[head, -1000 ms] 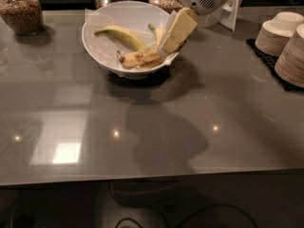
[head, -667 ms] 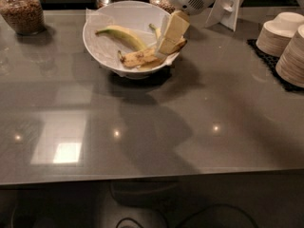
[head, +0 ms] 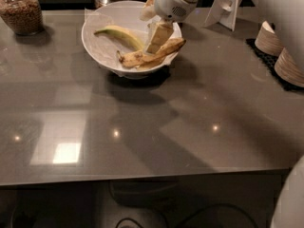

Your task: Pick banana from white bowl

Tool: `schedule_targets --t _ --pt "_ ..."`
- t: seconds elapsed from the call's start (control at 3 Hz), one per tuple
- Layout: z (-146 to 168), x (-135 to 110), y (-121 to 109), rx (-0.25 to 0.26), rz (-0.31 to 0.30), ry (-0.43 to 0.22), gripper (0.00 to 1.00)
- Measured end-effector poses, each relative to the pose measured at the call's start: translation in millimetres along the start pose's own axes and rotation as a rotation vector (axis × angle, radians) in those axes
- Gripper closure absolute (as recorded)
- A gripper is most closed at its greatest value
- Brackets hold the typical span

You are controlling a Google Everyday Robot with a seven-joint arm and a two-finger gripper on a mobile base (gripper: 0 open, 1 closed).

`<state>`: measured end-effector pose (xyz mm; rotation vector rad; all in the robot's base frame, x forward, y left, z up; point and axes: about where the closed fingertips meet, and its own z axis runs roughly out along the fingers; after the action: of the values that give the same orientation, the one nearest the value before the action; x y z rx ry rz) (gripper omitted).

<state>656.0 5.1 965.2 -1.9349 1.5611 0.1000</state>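
1. Banana [head: 142, 58], heavily speckled with brown, lies across the near half of the white bowl [head: 95, 49] on the grey countertop [head: 142, 127]. Its right end reaches the bowl's right rim.
2. Over the last 1.0 s the gripper [head: 158, 36] has shifted left and lower, from the right rim to just above the banana's middle, and overlaps it in this view.
3. Gripper opening and hold: partly open, holding nothing. Judgement: the approach is ending and no lift is evident.
4. A smooth green-yellow banana [head: 121, 33] lies farther back, left of the gripper.
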Motion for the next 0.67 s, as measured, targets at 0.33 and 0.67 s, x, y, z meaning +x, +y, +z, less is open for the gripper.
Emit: schedule_targets --t 0.33,0.67 --pt "17 9 0 -0.017 0.000 0.010 0.27" --pt "32 22 1 -0.028 0.012 0.026 0.30"
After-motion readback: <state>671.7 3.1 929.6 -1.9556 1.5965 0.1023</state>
